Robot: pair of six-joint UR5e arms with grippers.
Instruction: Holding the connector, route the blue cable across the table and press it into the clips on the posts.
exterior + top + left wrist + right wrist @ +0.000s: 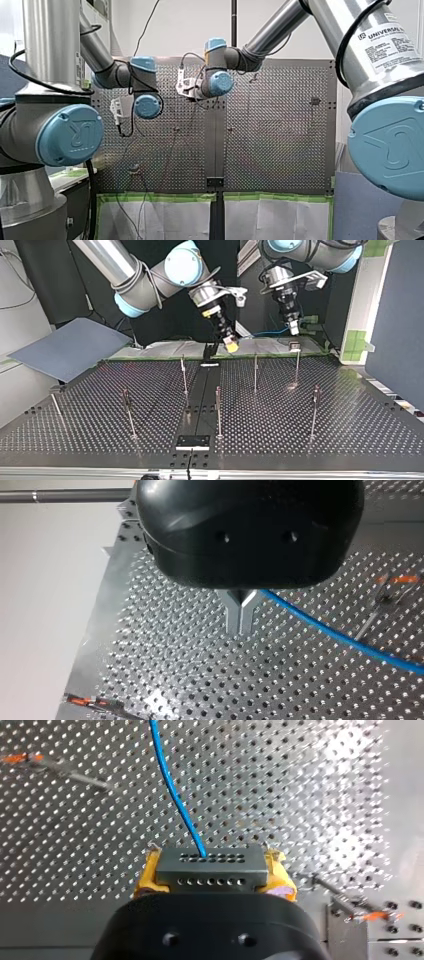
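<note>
Seven posts (218, 410), two grippers (231, 346), one blue cable (175, 795), one connector (210, 865), one table (350, 430).

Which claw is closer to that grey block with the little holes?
My right claw: its yellow pads clamp the grey block. My left claw is apart from it, further along the blue cable.

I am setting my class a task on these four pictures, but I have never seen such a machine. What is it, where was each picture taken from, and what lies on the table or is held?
These are two robot arms at a perforated table. One picture looks from behind the arms, one faces them from across the table, and two come from cameras on the wrists. Thin posts stand on the table. My right gripper clamps a grey connector between yellow pads; the blue cable leaves it. My left gripper is shut, the cable running beside it.
</note>
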